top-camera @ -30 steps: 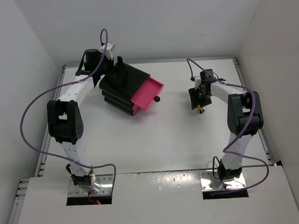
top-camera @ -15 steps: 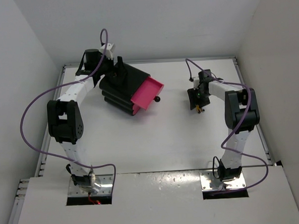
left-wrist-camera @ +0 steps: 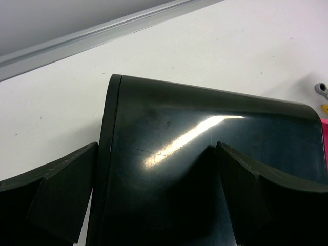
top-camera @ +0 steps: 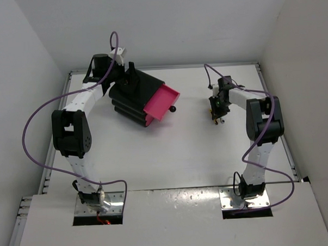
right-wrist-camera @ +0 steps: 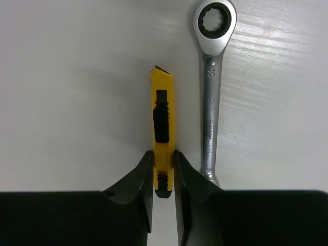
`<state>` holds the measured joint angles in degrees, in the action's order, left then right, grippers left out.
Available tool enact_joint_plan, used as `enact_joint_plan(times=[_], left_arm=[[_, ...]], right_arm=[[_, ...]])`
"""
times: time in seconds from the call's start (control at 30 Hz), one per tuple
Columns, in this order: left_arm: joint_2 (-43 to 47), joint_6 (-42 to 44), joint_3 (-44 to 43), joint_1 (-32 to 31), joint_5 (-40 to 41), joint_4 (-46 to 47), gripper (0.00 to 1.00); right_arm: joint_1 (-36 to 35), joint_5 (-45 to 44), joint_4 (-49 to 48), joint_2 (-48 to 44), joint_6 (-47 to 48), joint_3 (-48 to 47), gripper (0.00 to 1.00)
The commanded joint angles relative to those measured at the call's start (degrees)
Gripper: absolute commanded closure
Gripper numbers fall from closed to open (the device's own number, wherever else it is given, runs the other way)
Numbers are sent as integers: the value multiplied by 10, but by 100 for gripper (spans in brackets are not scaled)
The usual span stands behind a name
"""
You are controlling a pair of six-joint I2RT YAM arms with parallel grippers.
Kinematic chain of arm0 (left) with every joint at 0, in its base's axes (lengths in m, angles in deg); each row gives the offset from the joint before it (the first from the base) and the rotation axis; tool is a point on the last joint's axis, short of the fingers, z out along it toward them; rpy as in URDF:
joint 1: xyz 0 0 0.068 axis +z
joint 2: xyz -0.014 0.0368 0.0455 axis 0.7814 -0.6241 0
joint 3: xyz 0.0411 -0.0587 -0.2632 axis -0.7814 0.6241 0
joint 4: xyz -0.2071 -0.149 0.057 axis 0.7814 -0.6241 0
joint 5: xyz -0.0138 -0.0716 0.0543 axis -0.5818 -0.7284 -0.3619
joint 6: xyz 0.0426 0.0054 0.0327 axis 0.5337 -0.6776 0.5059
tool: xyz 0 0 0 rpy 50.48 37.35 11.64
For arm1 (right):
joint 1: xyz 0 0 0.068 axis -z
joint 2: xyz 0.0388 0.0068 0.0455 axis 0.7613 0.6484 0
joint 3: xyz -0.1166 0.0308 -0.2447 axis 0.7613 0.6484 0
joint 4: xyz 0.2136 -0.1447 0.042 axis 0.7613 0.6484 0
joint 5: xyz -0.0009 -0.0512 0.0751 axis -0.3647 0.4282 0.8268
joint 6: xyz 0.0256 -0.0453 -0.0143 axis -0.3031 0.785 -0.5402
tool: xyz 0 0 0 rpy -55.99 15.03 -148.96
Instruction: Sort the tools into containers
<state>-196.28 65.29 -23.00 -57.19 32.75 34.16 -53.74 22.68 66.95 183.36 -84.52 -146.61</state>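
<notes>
Sorting barely begun: slim yellow plastic-handled utility knife [right-wrist-camera: 162, 102], lying on white table [right-wrist-camera: 77, 77] beside thin silver ring wrench [right-wrist-camera: 210, 102], clenched by right gripper [right-wrist-camera: 164, 155]; magenta-pink drawer [top-camera: 160, 101] of black rounded cabinet [top-camera: 131, 97] open; left gripper [left-wrist-camera: 157, 148] astride cabinet, grip indeterminate.

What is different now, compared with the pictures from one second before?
The right tool closed its fingers on the yellow knife, which lies beside the wrench; before, they stood wider apart. The left tool, the cabinet and its pulled-out pink drawer stayed as they were.
</notes>
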Motion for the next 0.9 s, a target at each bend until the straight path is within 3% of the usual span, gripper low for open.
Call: enact_joint_plan(times=[0.0, 0.2, 0.43, 0.63, 0.87], left_arm=[[-73, 53, 53, -8, 54, -188, 0], [-73, 53, 48, -3, 59, -188, 0], [-55, 47, 36, -3, 59, -188, 0], [-55, 37, 36, -3, 59, -188, 0], [-45, 37, 36, -3, 64, -188, 0]], right_arm=[[2, 0, 2, 10, -6, -19, 84], [2, 39, 8, -78, -6, 7, 92], [-8, 114, 58, -211, -11, -26, 92], [-40, 248, 53, -224, -82, -97, 92], [-119, 293, -8, -152, -183, -157, 92]])
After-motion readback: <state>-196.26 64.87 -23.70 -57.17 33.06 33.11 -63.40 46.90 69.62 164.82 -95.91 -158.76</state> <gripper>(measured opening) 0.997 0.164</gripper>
